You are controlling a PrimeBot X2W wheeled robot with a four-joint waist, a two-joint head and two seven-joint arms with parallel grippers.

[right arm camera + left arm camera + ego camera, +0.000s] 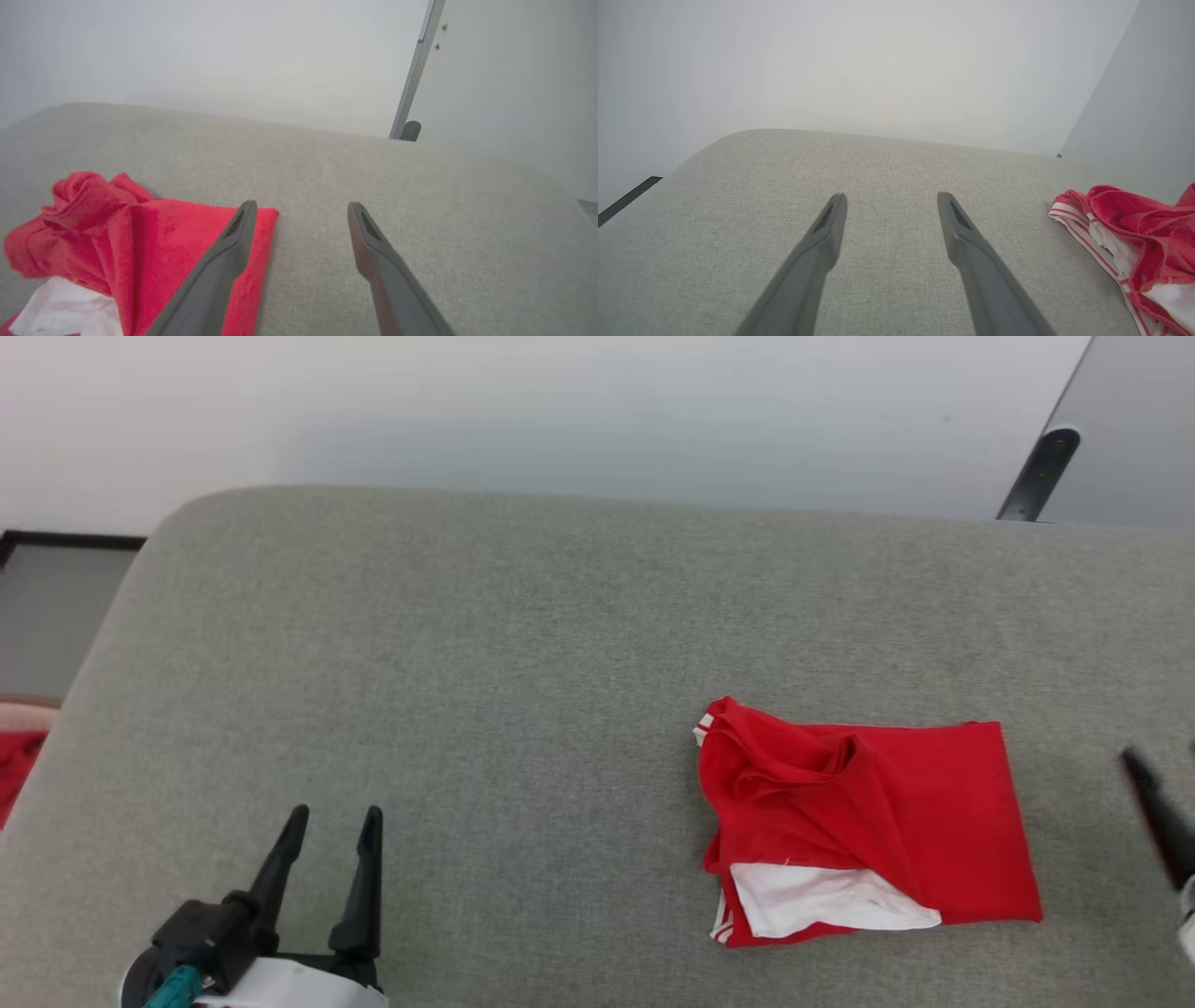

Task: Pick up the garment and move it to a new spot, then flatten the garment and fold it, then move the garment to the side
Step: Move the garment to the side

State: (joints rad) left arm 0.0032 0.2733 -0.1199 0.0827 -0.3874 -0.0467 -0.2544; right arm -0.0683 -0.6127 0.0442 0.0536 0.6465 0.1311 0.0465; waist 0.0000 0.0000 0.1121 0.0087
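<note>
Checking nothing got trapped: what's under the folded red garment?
The garment rests on the grey surface; a white panel peeks from its lower folds. Anything directly beneath the cloth is hidden.

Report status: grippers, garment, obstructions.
Left gripper open, empty, left of the garment. Right gripper open, empty, by its right edge. Garment folded, rumpled on top, on the grey surface. No obstructions seen.
</note>
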